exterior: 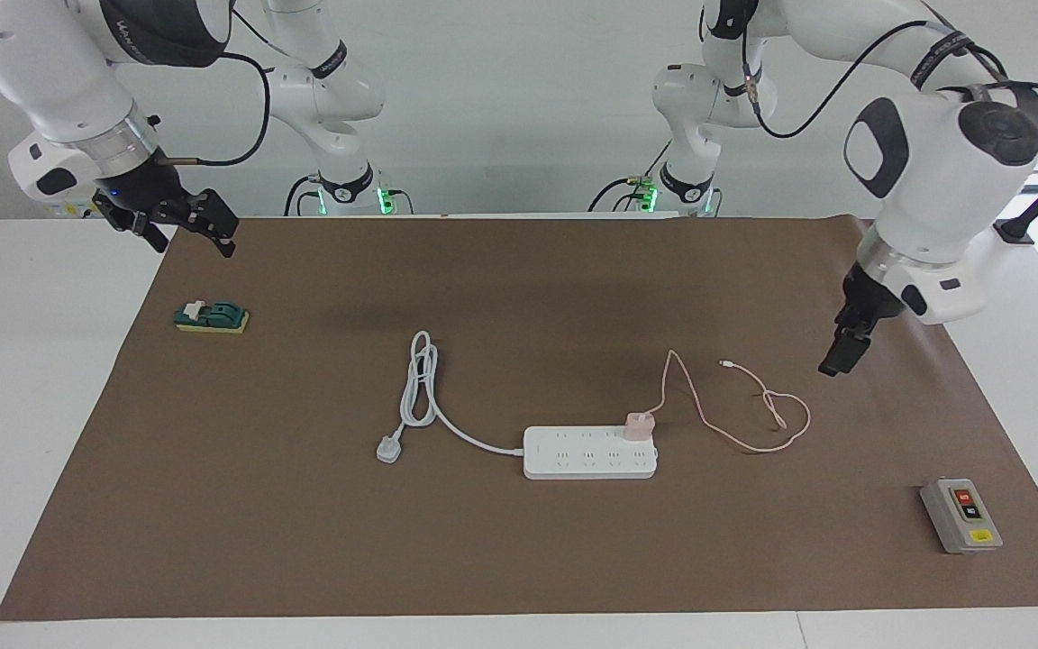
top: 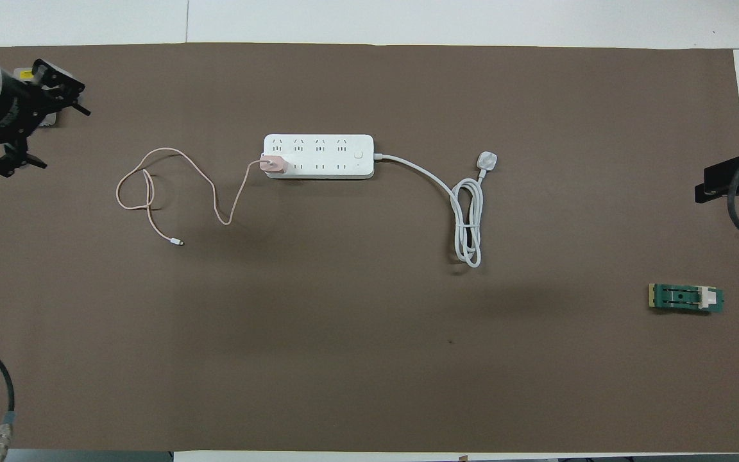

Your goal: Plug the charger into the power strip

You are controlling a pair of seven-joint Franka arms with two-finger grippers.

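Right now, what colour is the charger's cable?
Pale pink, like the charger itself; the cable shows best in the overhead view.

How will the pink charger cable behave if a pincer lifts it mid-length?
Likely floppy: the pink cable lies in loose loops on the mat, so it would sag. Probably light, being thin. One end joins the charger seated in the power strip, so pulling may tug that.

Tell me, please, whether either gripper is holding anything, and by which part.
Nothing is held. The left gripper and right gripper are open and empty; the charger sits in the strip.
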